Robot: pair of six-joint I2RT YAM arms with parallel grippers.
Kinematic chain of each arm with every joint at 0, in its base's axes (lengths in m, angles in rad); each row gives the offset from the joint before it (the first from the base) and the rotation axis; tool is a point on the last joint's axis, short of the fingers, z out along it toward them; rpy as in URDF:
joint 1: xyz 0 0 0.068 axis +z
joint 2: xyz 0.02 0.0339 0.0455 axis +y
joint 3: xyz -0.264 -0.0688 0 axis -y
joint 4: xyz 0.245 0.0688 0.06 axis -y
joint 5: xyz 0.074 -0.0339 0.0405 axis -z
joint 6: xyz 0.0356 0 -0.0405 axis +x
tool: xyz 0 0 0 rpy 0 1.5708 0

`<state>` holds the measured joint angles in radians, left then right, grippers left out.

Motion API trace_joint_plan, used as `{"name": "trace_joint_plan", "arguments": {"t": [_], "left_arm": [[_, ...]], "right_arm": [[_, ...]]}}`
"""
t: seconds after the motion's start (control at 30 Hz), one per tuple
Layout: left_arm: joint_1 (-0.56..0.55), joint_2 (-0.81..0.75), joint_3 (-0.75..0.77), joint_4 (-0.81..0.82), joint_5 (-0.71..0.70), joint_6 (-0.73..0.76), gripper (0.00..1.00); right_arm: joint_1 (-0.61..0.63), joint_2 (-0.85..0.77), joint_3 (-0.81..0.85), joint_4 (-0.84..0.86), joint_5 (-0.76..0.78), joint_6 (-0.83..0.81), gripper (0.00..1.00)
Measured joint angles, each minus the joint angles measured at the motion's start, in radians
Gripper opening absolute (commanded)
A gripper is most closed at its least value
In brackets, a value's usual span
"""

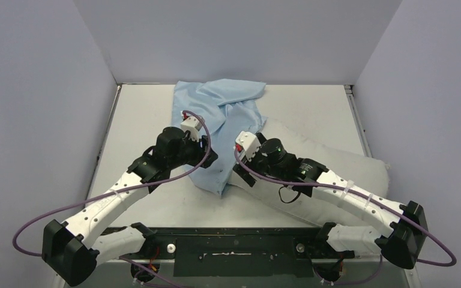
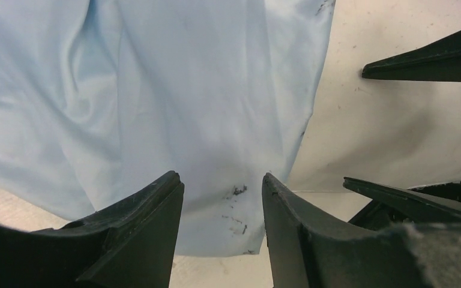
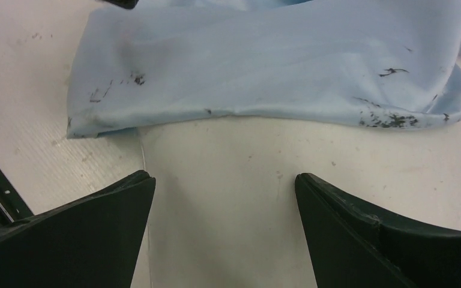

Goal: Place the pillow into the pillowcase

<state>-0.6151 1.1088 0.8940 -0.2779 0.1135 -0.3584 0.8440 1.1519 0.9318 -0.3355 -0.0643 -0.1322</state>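
The light blue pillowcase lies crumpled at the middle back of the table, its near end hanging toward the arms. The off-white pillow lies to its right, partly under my right arm. My left gripper is open over the pillowcase's near end; in the left wrist view the blue cloth sits just beyond the spread jaws. My right gripper is open and empty over the pillow's left end. In the right wrist view its jaws straddle bare pillow fabric, with the pillowcase edge ahead.
The white table is walled by grey panels at the back and both sides. A black base plate runs along the near edge. Purple cables loop from both arms. The right gripper's fingers show at the right of the left wrist view.
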Motion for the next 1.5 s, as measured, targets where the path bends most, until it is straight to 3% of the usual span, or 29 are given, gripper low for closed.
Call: {"name": "trace_joint_plan", "arguments": {"t": [0.23, 0.33, 0.47, 0.6, 0.87, 1.13, 1.23, 1.3, 1.43, 1.5], "left_arm": [[0.008, -0.095, -0.093, 0.005, 0.026, -0.046, 0.49], [0.008, -0.123, -0.146, 0.015, 0.045, -0.057, 0.49], [0.008, -0.128, -0.180, 0.035, 0.057, -0.057, 0.50], [0.008, -0.121, -0.181, 0.060, 0.077, -0.049, 0.53], [-0.049, -0.074, -0.192, 0.109, 0.003, -0.022, 0.59], [-0.122, 0.011, -0.192, 0.123, -0.161, 0.003, 0.57], [-0.131, 0.035, -0.192, 0.145, -0.198, 0.004, 0.52], [-0.140, 0.051, -0.192, 0.164, -0.218, 0.006, 0.42], [-0.155, 0.074, -0.190, 0.184, -0.237, 0.021, 0.00], [-0.160, 0.076, -0.184, 0.193, -0.239, 0.032, 0.00]], "right_arm": [[0.154, 0.040, 0.032, -0.112, 0.157, -0.099, 0.91], [0.191, 0.078, 0.024, -0.095, 0.225, -0.130, 0.84], [0.191, 0.130, -0.019, -0.014, 0.312, -0.169, 0.26], [0.189, 0.138, -0.047, 0.077, 0.348, -0.167, 0.00], [0.138, 0.132, -0.057, 0.232, 0.332, -0.048, 0.00], [0.093, 0.133, -0.057, 0.300, 0.311, 0.091, 0.00], [0.091, 0.139, -0.057, 0.316, 0.310, 0.133, 0.00], [0.090, 0.149, -0.057, 0.332, 0.311, 0.166, 0.00], [0.077, 0.166, -0.057, 0.358, 0.310, 0.238, 0.00], [0.067, 0.171, -0.057, 0.377, 0.307, 0.277, 0.00]]}}
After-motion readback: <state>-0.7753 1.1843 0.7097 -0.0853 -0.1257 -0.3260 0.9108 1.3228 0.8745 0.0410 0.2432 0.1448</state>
